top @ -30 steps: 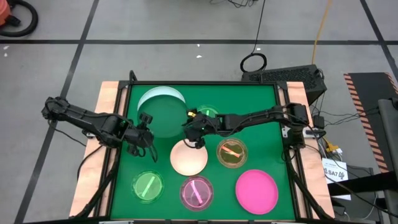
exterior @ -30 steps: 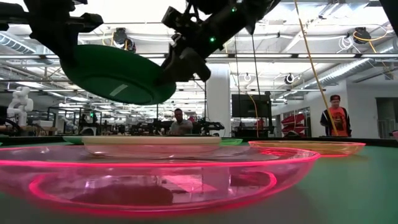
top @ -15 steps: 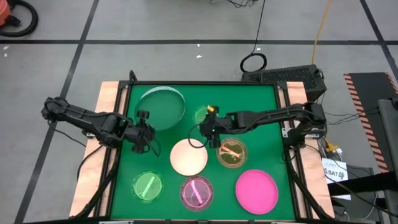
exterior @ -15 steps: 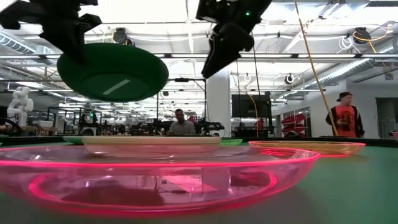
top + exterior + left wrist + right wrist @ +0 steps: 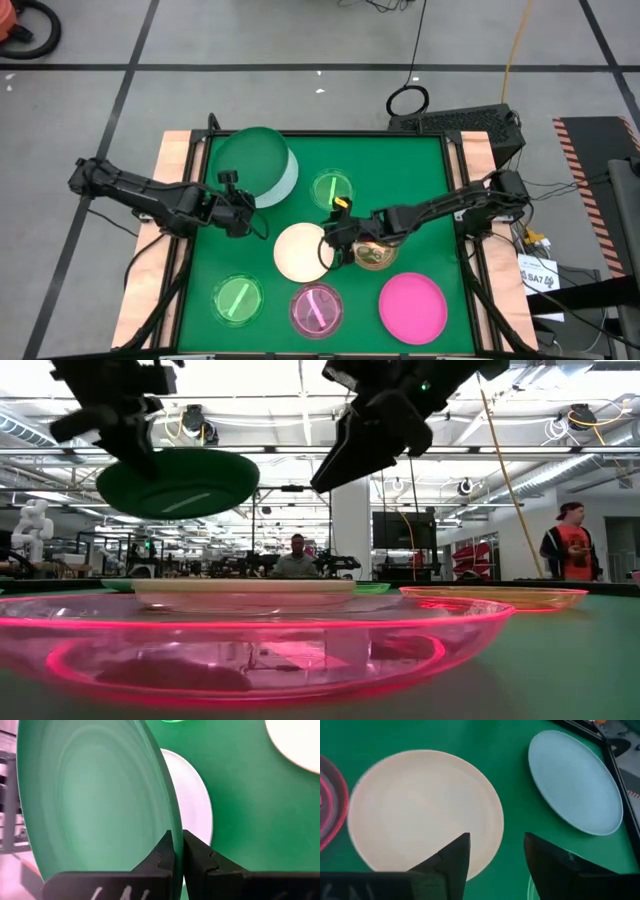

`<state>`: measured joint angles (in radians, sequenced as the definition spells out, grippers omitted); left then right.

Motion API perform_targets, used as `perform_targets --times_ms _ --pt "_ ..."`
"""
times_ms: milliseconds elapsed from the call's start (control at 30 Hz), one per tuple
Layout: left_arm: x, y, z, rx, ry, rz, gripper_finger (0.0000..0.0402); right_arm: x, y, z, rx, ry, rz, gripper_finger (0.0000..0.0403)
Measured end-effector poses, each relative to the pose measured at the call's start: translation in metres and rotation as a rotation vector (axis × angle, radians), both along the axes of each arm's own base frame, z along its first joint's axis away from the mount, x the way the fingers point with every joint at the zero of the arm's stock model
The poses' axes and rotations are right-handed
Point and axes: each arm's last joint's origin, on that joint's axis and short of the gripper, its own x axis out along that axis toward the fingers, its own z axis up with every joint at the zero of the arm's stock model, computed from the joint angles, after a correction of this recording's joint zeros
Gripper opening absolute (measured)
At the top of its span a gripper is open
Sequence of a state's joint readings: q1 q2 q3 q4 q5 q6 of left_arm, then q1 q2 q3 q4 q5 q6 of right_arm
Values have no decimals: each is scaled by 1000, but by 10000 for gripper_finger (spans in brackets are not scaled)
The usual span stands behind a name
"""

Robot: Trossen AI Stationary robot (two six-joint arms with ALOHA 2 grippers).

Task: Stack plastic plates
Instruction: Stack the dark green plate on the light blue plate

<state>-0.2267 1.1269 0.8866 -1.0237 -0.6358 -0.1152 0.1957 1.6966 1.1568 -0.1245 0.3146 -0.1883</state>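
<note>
Clearly light and stiff: dark-green plate (image 5: 252,157) held aloft over the pale-blue plate (image 5: 285,178), pinched at its thin rim by the left tool (image 5: 177,851). Slick plastic, so likely best gripped by the edge. Right tool (image 5: 496,849) partly open, empty, poised above the white plate (image 5: 422,807) on the bench (image 5: 420,175).

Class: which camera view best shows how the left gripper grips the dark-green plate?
The left wrist view: both fingers pinch the dark-green plate at its rim. The high view shows it small beside the left gripper; the low view shows its underside; the right wrist view misses it.
</note>
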Motion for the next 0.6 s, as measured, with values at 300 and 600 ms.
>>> perform_targets --times_ms 300,600 --pt "10 17 -42 33 70 29 15 -1 3 2 -45 3 51 154" --pt "15 37 -60 -59 45 68 15 -3 3 0 -44 26 46 144"
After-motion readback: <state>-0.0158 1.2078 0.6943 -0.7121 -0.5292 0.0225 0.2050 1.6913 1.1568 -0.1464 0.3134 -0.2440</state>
